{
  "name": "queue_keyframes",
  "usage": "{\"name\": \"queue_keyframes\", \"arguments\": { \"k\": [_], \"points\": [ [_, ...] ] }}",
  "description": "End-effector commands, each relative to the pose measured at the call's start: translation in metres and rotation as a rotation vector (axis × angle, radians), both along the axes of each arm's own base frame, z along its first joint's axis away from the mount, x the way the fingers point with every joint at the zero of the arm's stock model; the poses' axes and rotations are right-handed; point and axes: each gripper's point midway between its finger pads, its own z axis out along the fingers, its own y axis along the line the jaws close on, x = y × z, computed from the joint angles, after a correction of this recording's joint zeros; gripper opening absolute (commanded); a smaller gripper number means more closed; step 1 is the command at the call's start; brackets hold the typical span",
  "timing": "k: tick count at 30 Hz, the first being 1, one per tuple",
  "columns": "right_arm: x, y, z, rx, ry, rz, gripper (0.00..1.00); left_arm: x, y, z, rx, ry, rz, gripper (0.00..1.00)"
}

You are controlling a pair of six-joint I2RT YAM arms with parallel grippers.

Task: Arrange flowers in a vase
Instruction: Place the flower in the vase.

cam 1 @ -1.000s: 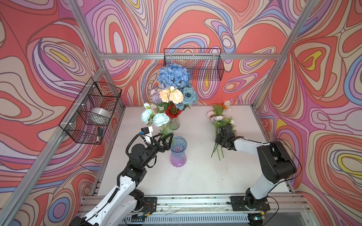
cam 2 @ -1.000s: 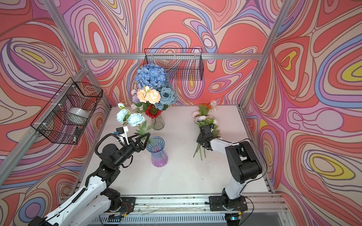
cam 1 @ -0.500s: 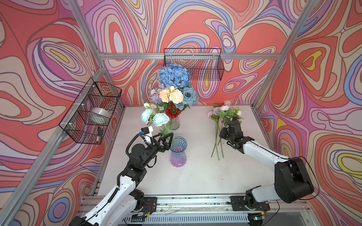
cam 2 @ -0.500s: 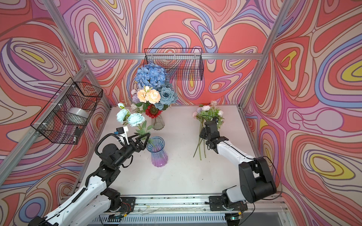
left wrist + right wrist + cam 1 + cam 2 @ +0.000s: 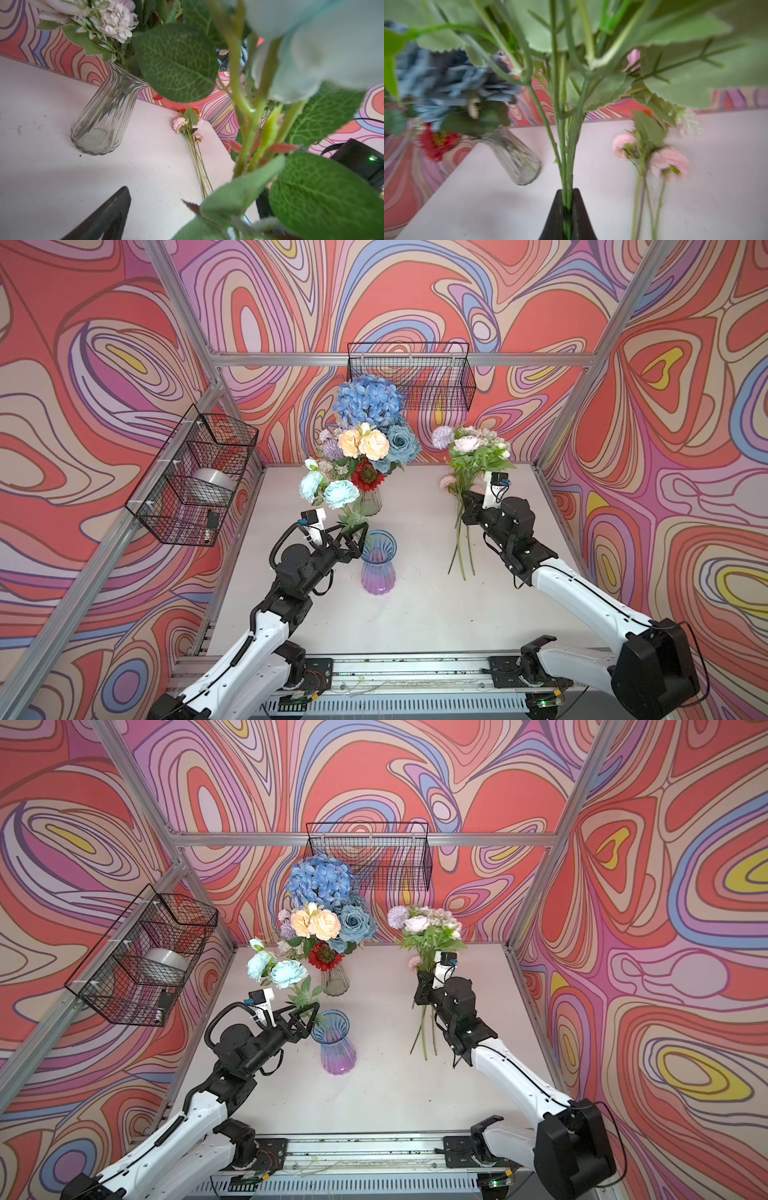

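Black right pincer (image 5: 568,193) is clamped shut on the green stems of a leafy lilac-and-cream bunch (image 5: 478,452), held above the white table (image 5: 415,614); blur smears its wrist view. Left pincer (image 5: 355,540) stands spread wide at the rim of the blue-to-purple glass vase (image 5: 377,568), closed on nothing; leaves hide all but one of its fingers (image 5: 108,214). Aqua roses (image 5: 328,489) stand in that vase. Pink flowers (image 5: 180,123) lie on the table beside the bunch, stems partly covered.

vases (image 5: 377,572) x2 | wire baskets (image 5: 409,381) x2 | robot arms (image 5: 582,589) x2 | peach roses (image 5: 374,444) x2 | aqua roses (image 5: 340,494) x2 | pink blooms (image 5: 179,123) x2 | red sunflower (image 5: 368,477) just 1 | blue hydrangea (image 5: 368,400) 1 | separate bunch of flowers (image 5: 473,456) 1
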Motion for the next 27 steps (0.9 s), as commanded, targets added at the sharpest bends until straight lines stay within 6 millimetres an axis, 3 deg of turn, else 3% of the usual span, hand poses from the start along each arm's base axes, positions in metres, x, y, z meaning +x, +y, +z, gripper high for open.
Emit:
{"name": "queue_keyframes", "arguments": {
  "k": [1, 7, 11, 19, 27],
  "points": [
    [-0.031, 0.036, 0.061, -0.022, -0.306, 0.152, 0.0, -0.003, 0.002, 0.014, -0.016, -0.033, 0.01, 0.97],
    [-0.066, 0.09, 0.101, -0.027, -0.47, 0.372, 0.0, -0.009, 0.008, 0.012, 0.015, -0.021, 0.026, 0.99],
    [-0.089, 0.131, 0.109, -0.026, -0.565, 0.522, 0.0, -0.012, 0.013, 0.014, 0.024, -0.026, 0.048, 1.0],
    [-0.129, 0.205, 0.095, -0.031, -0.681, 0.772, 0.0, -0.02, 0.02, 0.01, 0.041, -0.005, 0.064, 1.0],
    [-0.144, 0.241, 0.057, -0.074, -0.624, 0.861, 0.0, -0.035, 0.015, -0.003, 0.1, 0.049, 0.004, 1.0]
  ]
}}
